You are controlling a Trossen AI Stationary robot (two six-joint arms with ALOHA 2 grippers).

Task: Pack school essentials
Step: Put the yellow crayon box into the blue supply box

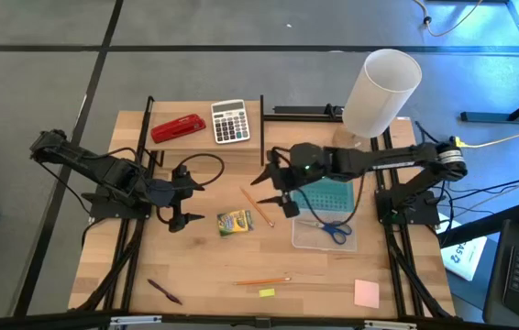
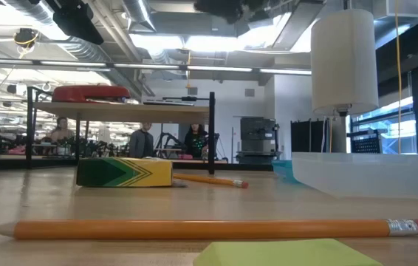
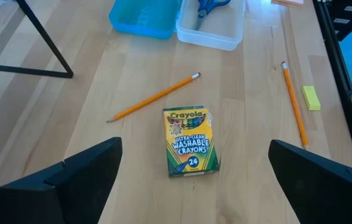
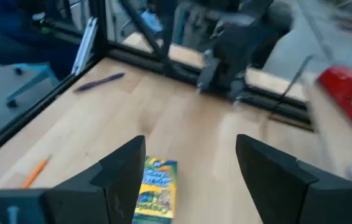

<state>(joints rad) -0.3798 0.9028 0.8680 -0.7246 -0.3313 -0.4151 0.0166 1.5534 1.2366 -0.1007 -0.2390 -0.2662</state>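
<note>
My right hand (image 1: 276, 188) hangs over the middle of the counter (image 1: 204, 266) with its fingers spread apart and nothing between them, above one orange pencil (image 1: 257, 205) and just beside the clear tray (image 1: 307, 240) where the blue-handled scissors (image 1: 336, 231) lie. My left hand (image 1: 182, 194) hovers on the other side, fingers also apart and empty, with the crayon box (image 1: 234, 222) lying flat between my two hands (closer to the left one). Behind the tray sits a blue bin (image 1: 325, 194), partly under my right arm. Near the counter's front edge lie a second pencil (image 1: 261, 281), the tiny yellow piece (image 1: 267, 292), the pink note pad (image 1: 366, 293) and, well off to the left, the dark purple pen (image 1: 164, 291). At the far edge rest the red stapler (image 1: 178, 128) and the grey calculator (image 1: 230, 121), with a white cylinder (image 1: 380, 93) standing beyond the right corner. My left wrist view reads the crayon box label (image 3: 190, 140), which the overhead one cannot; the low view shows people at desks (image 2: 144, 140) in the room behind.
</note>
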